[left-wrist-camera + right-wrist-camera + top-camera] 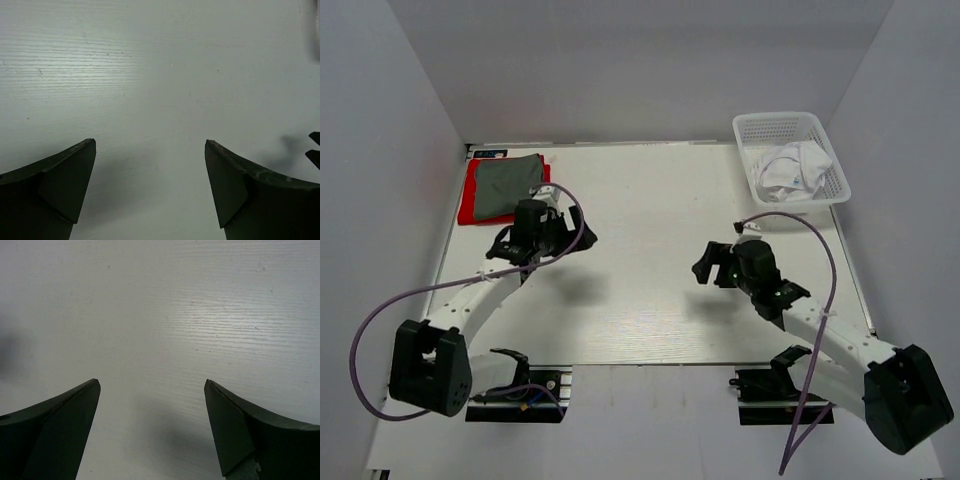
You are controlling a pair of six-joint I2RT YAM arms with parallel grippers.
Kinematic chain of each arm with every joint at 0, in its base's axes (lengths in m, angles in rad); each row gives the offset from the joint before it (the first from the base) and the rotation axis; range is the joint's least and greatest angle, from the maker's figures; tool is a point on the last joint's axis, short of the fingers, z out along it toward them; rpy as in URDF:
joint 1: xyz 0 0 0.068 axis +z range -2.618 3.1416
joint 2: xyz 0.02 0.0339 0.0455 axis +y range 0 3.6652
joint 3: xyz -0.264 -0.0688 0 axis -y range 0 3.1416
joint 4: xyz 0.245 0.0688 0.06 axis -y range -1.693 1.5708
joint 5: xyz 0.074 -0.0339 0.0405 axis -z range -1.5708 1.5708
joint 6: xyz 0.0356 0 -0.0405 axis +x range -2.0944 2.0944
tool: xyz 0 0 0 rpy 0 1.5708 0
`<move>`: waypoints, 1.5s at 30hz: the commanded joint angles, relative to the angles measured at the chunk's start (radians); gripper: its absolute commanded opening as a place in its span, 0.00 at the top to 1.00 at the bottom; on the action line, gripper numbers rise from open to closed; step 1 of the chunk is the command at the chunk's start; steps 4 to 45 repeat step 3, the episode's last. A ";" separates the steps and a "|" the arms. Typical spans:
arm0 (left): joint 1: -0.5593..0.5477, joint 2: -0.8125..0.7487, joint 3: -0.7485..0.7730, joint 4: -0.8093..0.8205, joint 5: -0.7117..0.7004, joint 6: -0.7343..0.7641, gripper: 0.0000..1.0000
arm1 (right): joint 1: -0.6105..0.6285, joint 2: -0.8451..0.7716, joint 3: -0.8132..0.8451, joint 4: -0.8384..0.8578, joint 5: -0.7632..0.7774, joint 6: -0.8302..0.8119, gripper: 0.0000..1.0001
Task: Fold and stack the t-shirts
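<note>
The left gripper [150, 144] is spread wide and holds nothing. Its two dark fingers [60, 180] hang above bare surface with a broad gap between them, touching neither cloth nor anything else. The right gripper [150, 384] is just as wide, with nothing held, and its fingers [240, 425] also hover over bare surface.

The surface [650, 300] is a pale, white-painted board with a fine wood grain. Soft shadows lie on it beneath each arm. Plain light grey walls [640, 70] close it in at the back and on both sides.

In the overhead view, the left arm reaches towards the far left corner. There a folded dark grey-green t-shirt [510, 183] lies on top of a red t-shirt [470, 207], whose edge shows along the left and near sides. The left gripper is near this pile, on its near right side, and is not touching it.

At the far right corner stands a white mesh basket [790, 121] with a crumpled white t-shirt [790, 170] inside. The right gripper is well apart from the basket, nearer the middle of the surface. A purple cable [825, 255] loops along each arm.
</note>
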 commanded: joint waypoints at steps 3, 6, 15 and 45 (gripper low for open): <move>-0.020 -0.098 -0.001 0.041 -0.048 -0.005 0.01 | 0.002 -0.092 -0.058 0.100 0.005 0.041 0.10; -0.020 -0.098 -0.001 0.041 -0.048 -0.005 0.01 | 0.002 -0.092 -0.058 0.100 0.005 0.041 0.10; -0.020 -0.098 -0.001 0.041 -0.048 -0.005 0.01 | 0.002 -0.092 -0.058 0.100 0.005 0.041 0.10; -0.020 -0.098 -0.001 0.041 -0.048 -0.005 0.01 | 0.002 -0.092 -0.058 0.100 0.005 0.041 0.10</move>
